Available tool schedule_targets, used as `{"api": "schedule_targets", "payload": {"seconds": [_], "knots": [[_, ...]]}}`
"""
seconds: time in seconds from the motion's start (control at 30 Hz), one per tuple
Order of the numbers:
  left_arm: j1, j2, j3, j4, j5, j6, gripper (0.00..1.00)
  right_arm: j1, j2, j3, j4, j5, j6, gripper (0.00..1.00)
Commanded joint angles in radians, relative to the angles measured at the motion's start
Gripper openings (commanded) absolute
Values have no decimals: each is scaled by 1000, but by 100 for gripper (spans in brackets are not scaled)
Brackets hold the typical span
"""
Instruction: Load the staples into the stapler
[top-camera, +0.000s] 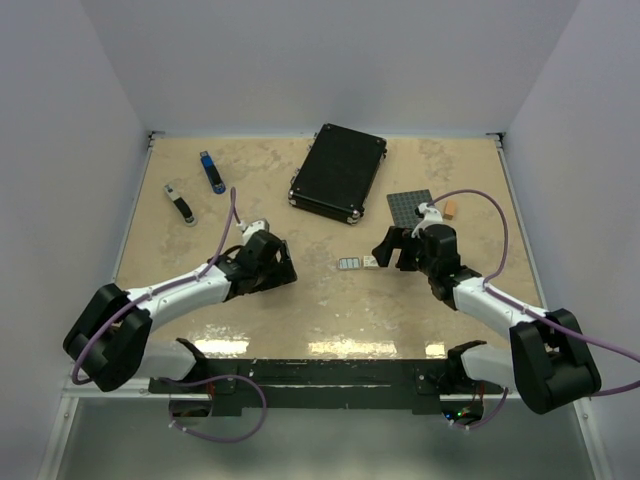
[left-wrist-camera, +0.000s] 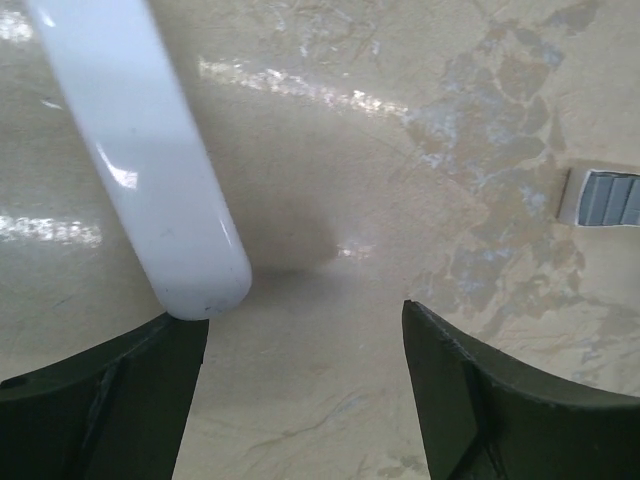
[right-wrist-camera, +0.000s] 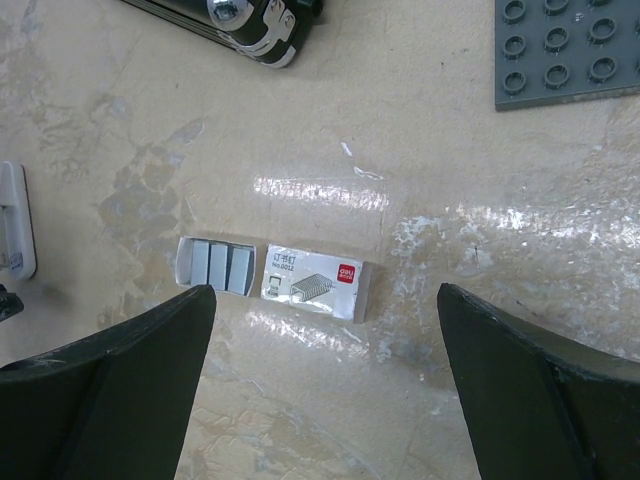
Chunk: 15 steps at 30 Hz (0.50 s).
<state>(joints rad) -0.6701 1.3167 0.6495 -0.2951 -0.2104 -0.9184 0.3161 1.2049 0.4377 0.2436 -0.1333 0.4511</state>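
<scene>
The step in hand looks like the left arm's pick-up of the white glossy bar. The staples box (right-wrist-camera: 272, 278) lies flat on the desk (right-wrist-camera: 420, 150) between the two arms, its tray fully out beside it so that grey strips (right-wrist-camera: 222, 268) show. The right end effector (right-wrist-camera: 325, 300) hovers over it, fingers spread wide and holding nothing. The left end effector (left-wrist-camera: 303, 320) is spread too, with a white glossy bar (left-wrist-camera: 150, 170) touching one fingertip; whether that is the stapler cannot be told. The next move probably calls for the left arm to close on the white bar.
</scene>
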Motion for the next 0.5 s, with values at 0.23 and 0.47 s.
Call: {"api": "schedule_targets", "payload": {"seconds": [0.23,0.47], "knots": [[-23,79,114,188,129,-14,83,20,-27,18,19,-8,-28,98],[-20,9,167,81,112,91,83,46,-57,18,31,-35,-48,98]]}}
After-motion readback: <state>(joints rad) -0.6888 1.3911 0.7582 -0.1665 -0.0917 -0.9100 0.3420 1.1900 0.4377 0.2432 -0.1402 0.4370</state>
